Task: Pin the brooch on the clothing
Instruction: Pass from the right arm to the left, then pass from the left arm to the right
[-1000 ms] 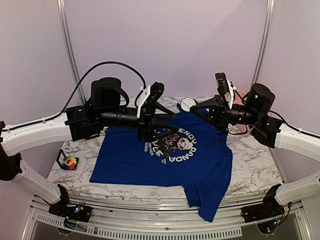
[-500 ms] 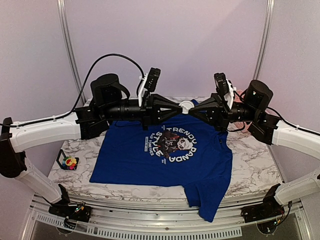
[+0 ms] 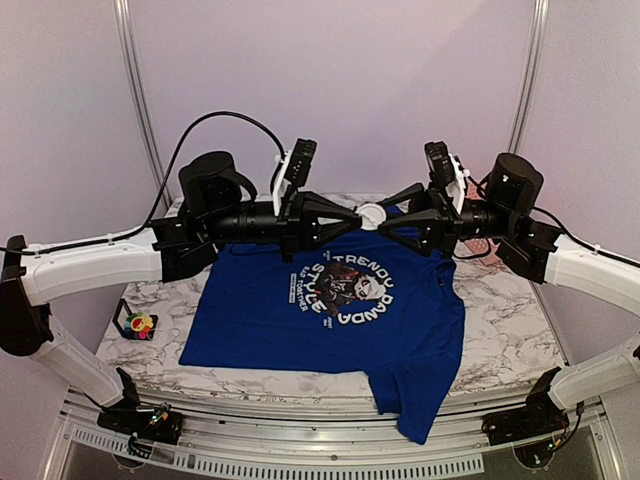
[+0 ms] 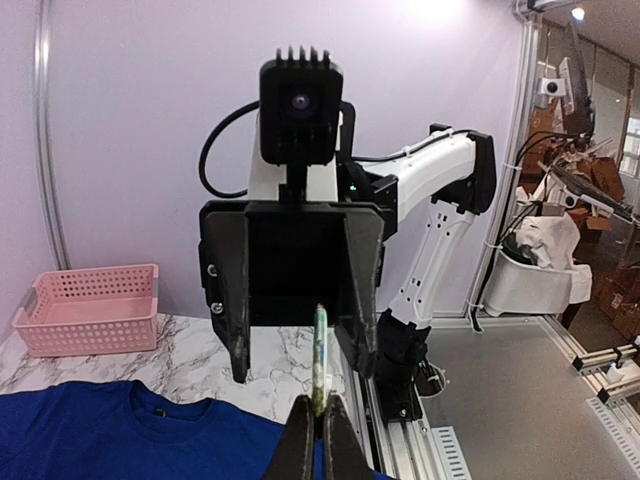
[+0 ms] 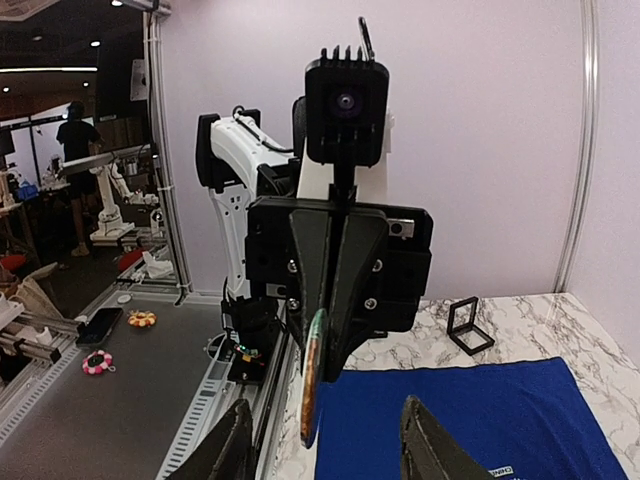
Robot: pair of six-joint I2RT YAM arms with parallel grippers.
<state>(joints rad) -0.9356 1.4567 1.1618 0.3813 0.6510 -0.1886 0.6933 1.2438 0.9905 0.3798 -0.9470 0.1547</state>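
Observation:
The clothing point(image 3: 300, 330) is a royal-blue T-shirt lying flat on the marble table, print side up. The brooch point(image 3: 142, 324), a small multicoloured flower, sits at the table's far left beside a black frame. Above the shirt both arms meet tip to tip. My left gripper point(image 3: 358, 212) point(image 4: 318, 415) is shut on the rim of a thin round disc point(image 3: 372, 213) point(image 4: 319, 350) point(image 5: 312, 375), pale on top and greenish-orange along its edge. My right gripper point(image 3: 388, 212) point(image 5: 325, 425) stands open, its fingers on either side of the disc and clear of it.
A pink lattice basket point(image 4: 90, 310) stands at the back right of the table. The black open-frame cube point(image 5: 470, 325) is at the far left. One sleeve of the shirt point(image 3: 415, 400) hangs over the table's front edge.
My left gripper came in from the left and shut on the disc. My right gripper, shut on the disc until half a second ago, has opened.

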